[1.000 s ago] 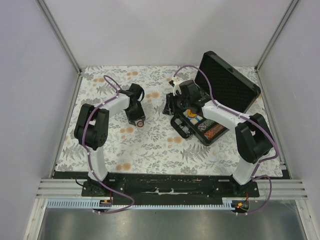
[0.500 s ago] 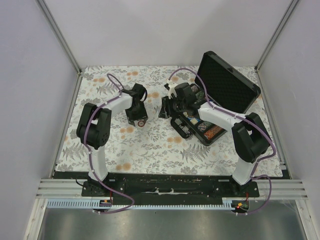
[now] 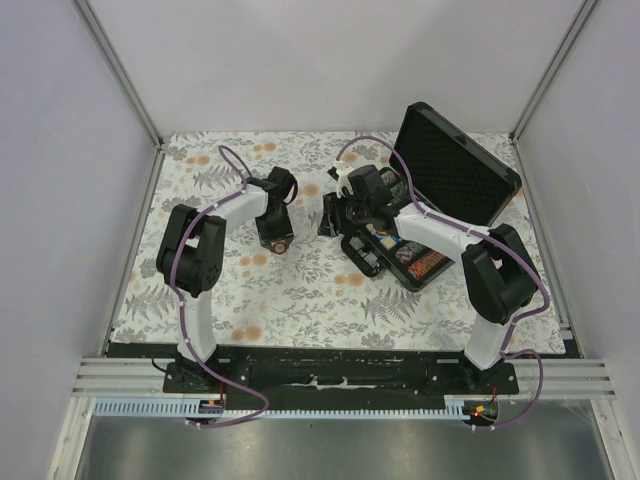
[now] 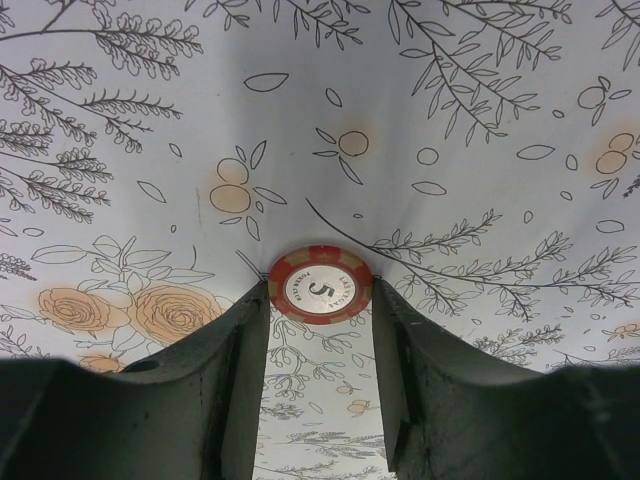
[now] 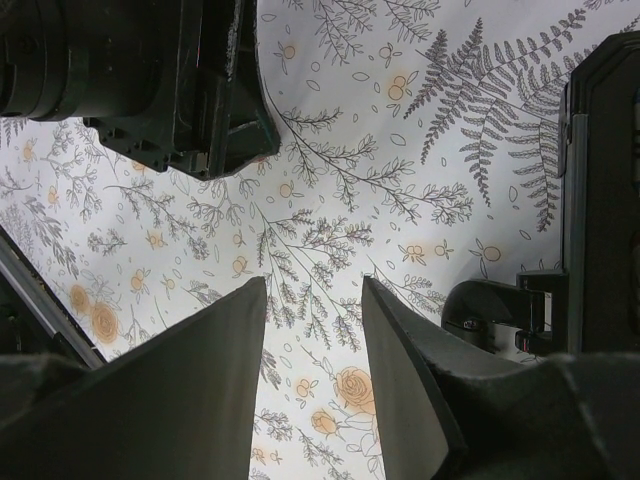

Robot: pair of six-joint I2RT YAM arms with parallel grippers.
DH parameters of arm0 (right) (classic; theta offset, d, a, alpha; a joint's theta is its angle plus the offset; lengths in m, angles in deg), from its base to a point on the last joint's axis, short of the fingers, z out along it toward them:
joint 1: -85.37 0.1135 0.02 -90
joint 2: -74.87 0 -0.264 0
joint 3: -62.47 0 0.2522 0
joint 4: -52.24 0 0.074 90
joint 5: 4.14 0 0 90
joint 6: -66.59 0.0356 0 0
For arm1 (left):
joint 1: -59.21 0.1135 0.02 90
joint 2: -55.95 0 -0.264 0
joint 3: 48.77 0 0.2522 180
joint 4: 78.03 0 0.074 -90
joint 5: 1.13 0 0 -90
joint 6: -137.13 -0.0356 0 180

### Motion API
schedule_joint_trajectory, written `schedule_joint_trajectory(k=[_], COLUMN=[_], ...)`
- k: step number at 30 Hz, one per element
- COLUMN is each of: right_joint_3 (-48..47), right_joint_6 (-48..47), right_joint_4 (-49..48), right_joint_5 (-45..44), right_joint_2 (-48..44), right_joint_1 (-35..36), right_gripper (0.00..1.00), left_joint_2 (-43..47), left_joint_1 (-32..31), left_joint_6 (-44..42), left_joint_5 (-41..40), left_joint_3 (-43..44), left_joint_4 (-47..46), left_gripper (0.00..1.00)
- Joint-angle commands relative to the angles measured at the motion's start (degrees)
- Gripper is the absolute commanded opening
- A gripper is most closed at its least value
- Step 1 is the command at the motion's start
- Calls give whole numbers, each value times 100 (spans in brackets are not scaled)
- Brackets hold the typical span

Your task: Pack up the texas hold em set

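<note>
The black hard case [image 3: 385, 262] lies open at the right, its lid [image 3: 455, 165] tilted back. Chip rows [image 3: 425, 263] show in its near end; the rest of the contents is partly hidden by my right arm. My left gripper [image 3: 279, 240] is shut on a reddish chip [image 3: 283, 243] marked 5, held by its edges between the fingertips above the cloth in the left wrist view [image 4: 320, 285]. My right gripper [image 3: 328, 215] is open and empty just left of the case, above the cloth in its own view [image 5: 312, 290].
A floral cloth [image 3: 300, 285] covers the table. The left arm's gripper body [image 5: 170, 90] shows close at the upper left of the right wrist view, and the case's edge [image 5: 600, 200] at its right. Walls stand on three sides.
My right gripper has moved only slightly left. My left arm has shifted slightly right, still holding the chip.
</note>
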Motion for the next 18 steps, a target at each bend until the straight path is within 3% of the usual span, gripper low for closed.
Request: schedule_joint_trajectory(k=[1,18], right_joint_3=[-299,-405], right_joint_6=[-108,-152], right_joint_4=[-22,58], right_joint_5=[-79,-88], right_joint_2=[42,69], right_joint_1=[20,20], right_gripper=[51,51], left_joint_2=[-383,109], left_joint_1=[-37,-37], left_joint_6=[-85,29], left_joint_5=[51,121], left_joint_3=[-15,231], left_joint_4=[-148,9], left_gripper=[48,49])
